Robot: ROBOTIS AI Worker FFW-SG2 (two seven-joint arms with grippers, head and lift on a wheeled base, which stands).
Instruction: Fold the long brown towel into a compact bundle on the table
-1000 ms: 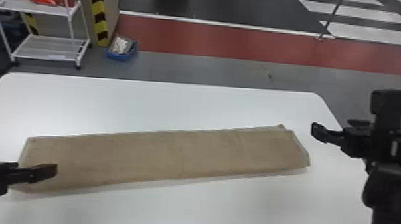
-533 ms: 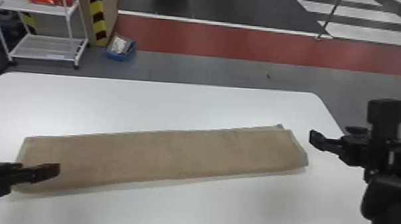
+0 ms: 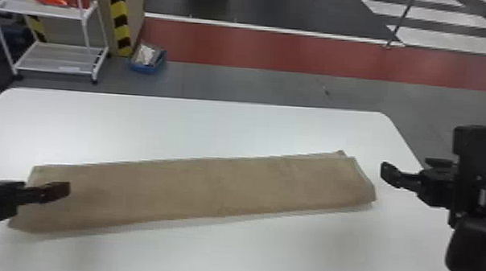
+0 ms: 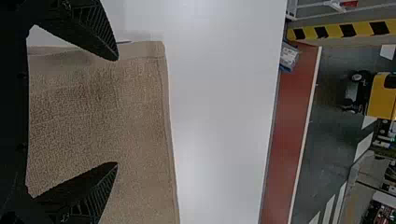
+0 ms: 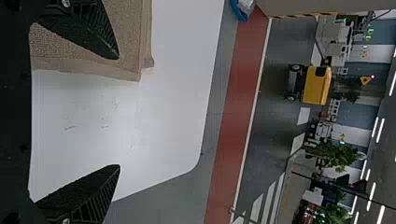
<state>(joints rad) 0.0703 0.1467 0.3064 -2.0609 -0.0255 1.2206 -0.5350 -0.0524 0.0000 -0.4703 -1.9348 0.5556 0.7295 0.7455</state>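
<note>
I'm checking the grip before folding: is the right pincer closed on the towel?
No, the right pincer stands open, its two fingers wide apart.

I work in a big indoor hall, a workshop or test floor by the look of it; which of the two, I can't tell. Past my bench's (image 3: 214,131) far edge, a red lane (image 3: 299,52) crosses the grey floor (image 3: 249,85), then dark ground with white crossing stripes (image 3: 431,15), like a mock road. Beyond the far left corner I see a wheeled white rack (image 3: 57,58) and yellow-and-black hazard tape (image 3: 118,16). My right wrist view adds a yellow wheeled machine (image 5: 317,85), green plants (image 5: 338,156) and overhead strip lights (image 5: 371,198).
</note>
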